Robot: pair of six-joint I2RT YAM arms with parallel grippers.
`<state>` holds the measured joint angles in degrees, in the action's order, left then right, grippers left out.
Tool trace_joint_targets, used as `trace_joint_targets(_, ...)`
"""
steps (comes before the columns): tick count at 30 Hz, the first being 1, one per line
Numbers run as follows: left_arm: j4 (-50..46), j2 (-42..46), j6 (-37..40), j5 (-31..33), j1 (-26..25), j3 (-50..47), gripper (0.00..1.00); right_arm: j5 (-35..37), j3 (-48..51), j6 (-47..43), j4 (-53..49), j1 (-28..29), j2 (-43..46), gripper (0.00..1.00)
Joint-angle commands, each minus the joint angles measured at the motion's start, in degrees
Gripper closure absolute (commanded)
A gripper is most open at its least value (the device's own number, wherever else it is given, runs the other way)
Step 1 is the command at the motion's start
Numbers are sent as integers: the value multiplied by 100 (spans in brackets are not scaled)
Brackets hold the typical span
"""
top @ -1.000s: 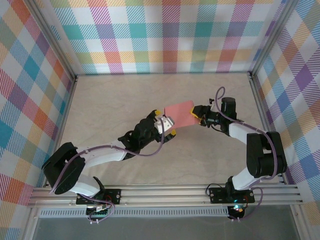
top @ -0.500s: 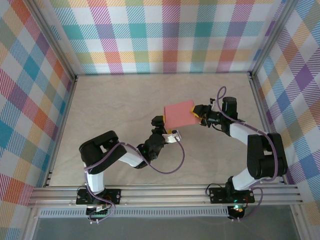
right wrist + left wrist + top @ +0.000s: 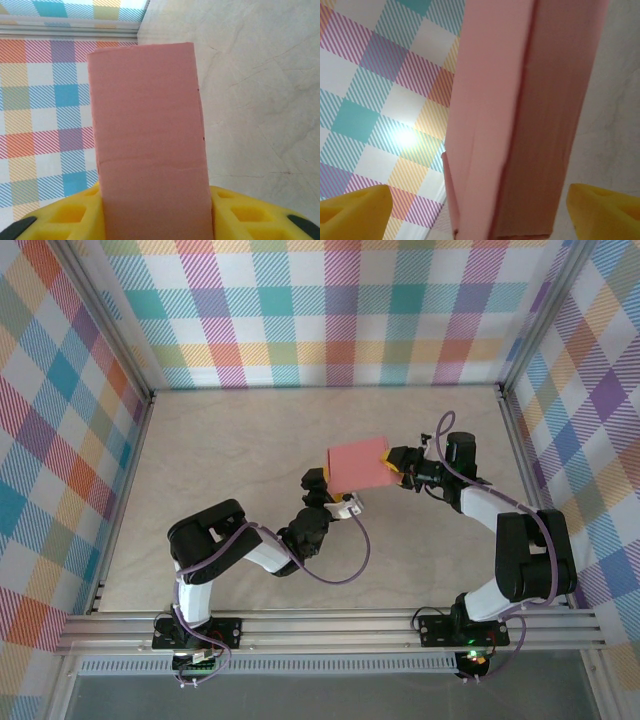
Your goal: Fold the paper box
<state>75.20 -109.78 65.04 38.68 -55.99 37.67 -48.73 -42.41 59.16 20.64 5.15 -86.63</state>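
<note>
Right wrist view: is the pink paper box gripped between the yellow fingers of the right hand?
Yes, the paper box stands clamped between the two yellow fingers of the right hand.

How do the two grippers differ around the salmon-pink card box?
The right gripper has jaws shut on the salmon-pink card box; the left gripper has jaws open astride it, not touching. The right grips its right edge; the left sits at its near-left corner. Both have yellow pads.

Open tabletop (image 3: 220, 450) left of paper box (image 3: 358, 466); walls (image 3: 330, 310) around.
</note>
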Motion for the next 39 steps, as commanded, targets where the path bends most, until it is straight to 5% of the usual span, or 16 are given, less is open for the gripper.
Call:
trace_joint_targets(1,241,-78,-145,-96,50,52,14,-177,109,127,310,-43,202,56)
trace_joint_targets(17,223,-55,-152,-128,70,65,47,-233,138,175,321,-40,340,56)
trace_joint_targets(39,-532,222,-583,-255,105,78,61,-156,94,135,162,-46,360,43)
